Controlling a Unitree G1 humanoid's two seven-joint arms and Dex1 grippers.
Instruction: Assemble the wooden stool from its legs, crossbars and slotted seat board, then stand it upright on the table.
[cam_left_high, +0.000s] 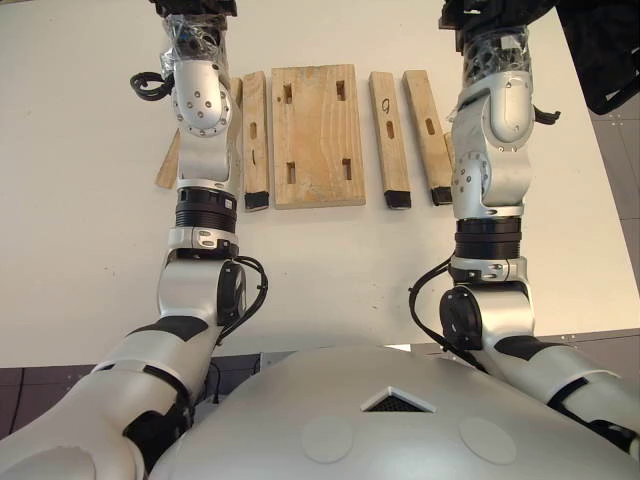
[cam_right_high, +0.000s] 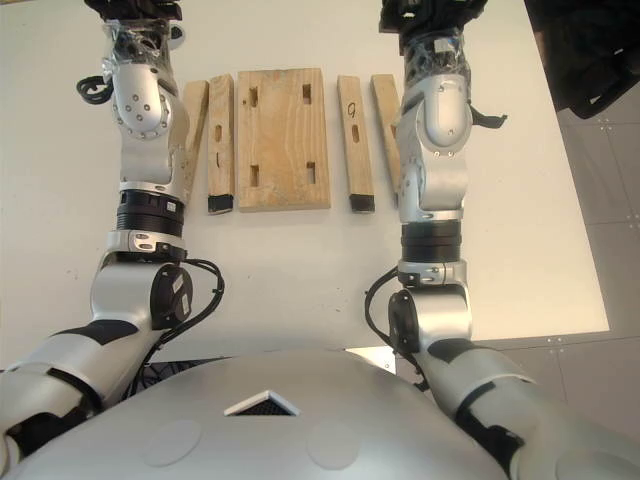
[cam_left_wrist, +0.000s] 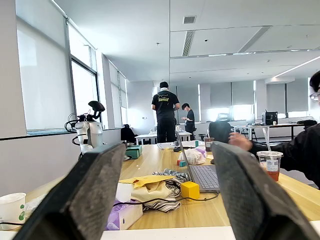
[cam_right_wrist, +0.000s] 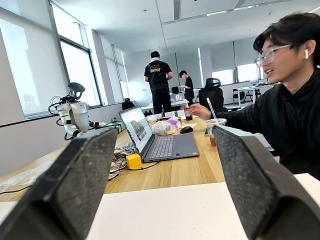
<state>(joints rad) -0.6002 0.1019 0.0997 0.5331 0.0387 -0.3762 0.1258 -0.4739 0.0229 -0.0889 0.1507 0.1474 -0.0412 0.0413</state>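
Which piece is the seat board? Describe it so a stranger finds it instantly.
Start at the white table, where wooden pieces lie in a row. The seat board lies flat in the middle of that row. It is the only wide panel, with four slots; narrow strips flank it.

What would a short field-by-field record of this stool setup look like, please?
seat board: flat on the table, slots visible, nothing attached
left-side leg: beside the board; another wooden piece lies angled, partly behind the left arm
right-side legs: two, side by side
left end effector: open, empty
right end effector: open, empty
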